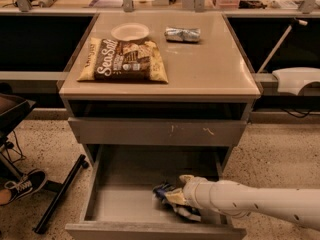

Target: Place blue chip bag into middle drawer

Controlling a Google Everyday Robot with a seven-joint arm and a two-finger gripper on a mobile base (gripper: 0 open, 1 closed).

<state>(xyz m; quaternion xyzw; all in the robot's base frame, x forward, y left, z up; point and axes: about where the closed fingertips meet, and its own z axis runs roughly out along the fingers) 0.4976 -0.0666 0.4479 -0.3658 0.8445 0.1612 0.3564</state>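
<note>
The middle drawer [120, 206] stands pulled open low in the cabinet, with a plain grey floor and an unmarked front. My gripper [175, 200], at the end of the white arm coming in from the right, is down inside the drawer at its right front. It has opened and let go of the blue chip bag [162, 189], a small crumpled dark-blue bag with pale patches. The bag sits low, at or just above the drawer floor, partly hidden by the fingers [176, 196].
A closed grey drawer front with pale scratch marks [160, 131] is above the open drawer. On the cabinet top lie a large brown "Sea Salt" bag [122, 60], a white plate [130, 31] and a small silver packet [182, 34]. A black stand leg [60, 194] and a shoe [22, 184] are at the left.
</note>
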